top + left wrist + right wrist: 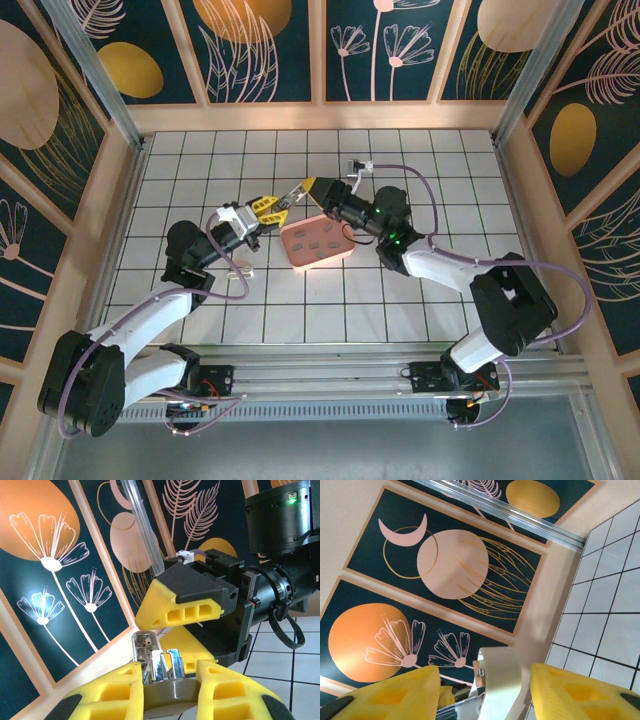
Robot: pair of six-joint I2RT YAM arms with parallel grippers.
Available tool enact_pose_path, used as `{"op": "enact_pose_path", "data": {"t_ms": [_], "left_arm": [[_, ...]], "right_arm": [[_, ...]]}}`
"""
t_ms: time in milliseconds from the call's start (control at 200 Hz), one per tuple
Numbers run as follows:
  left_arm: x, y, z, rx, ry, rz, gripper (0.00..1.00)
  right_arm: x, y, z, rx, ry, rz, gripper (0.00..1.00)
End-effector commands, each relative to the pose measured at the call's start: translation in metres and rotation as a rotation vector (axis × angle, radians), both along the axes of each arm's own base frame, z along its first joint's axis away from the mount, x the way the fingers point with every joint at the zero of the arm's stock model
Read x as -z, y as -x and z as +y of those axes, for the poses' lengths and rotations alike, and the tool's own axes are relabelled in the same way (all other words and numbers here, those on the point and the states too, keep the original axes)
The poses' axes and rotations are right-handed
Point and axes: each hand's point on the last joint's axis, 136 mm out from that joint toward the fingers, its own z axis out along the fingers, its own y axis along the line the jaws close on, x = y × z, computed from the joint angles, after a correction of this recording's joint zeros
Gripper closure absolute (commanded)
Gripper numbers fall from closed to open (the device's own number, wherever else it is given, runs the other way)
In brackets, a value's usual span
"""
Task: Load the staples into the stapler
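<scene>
My left gripper (268,210) is shut on the stapler (289,201) and holds it in the air above the tiles. In the left wrist view the grey stapler (167,692) sits clamped between my yellow fingers (112,692), its shiny open magazine end (146,647) pointing up. My right gripper (305,188) meets it from the other side. In the right wrist view the stapler's pale lid (502,680) stands between the right gripper's spread fingers (395,695), with a gap on the left side. Several small dark staples (311,244) lie in the pink tray (343,257) just below both grippers.
The tiled floor (330,300) is walled by patterned panels with wooden frames (320,115). Both arms reach in from the near edge, and the right arm's purple cable (440,215) loops above the tiles. Open tiles lie at the back and on both sides of the tray.
</scene>
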Motion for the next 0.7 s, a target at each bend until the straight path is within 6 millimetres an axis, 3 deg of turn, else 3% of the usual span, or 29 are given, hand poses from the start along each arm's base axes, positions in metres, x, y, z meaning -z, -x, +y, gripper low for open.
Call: {"op": "enact_pose_path", "data": {"t_ms": [0,235,305,365,450,486,506,516,696], "left_arm": [[-0.013,0.009,-0.002,0.033,0.025,-0.05,1.0],[-0.011,0.009,-0.003,0.032,0.025,-0.045,0.99],[-0.009,0.006,-0.001,0.018,0.026,-0.029,0.83],[-0.01,0.003,0.001,-0.002,0.032,-0.007,0.59],[-0.008,-0.001,0.003,-0.027,0.037,0.02,0.46],[-0.007,-0.002,0.004,-0.032,0.034,0.032,0.3],[-0.006,-0.003,0.004,-0.036,0.032,0.041,0.08],[-0.006,-0.003,0.004,-0.038,0.03,0.046,0.03],[0.01,-0.004,0.003,-0.033,-0.001,0.12,0.01]], "right_arm": [[-0.018,0.0,0.007,-0.012,-0.027,-0.051,0.55],[-0.015,0.002,0.008,-0.016,0.001,-0.071,0.78],[-0.009,0.001,0.003,-0.003,0.05,-0.087,0.82],[-0.004,-0.002,-0.005,0.018,0.105,-0.111,0.84],[0.003,-0.007,-0.024,0.053,0.202,-0.166,0.87],[0.003,-0.008,-0.034,0.058,0.244,-0.205,0.87],[0.005,-0.009,-0.039,0.055,0.271,-0.23,0.88],[0.007,-0.006,-0.039,0.043,0.287,-0.244,0.88],[0.036,-0.017,-0.091,-0.044,0.617,-0.441,0.92]]}}
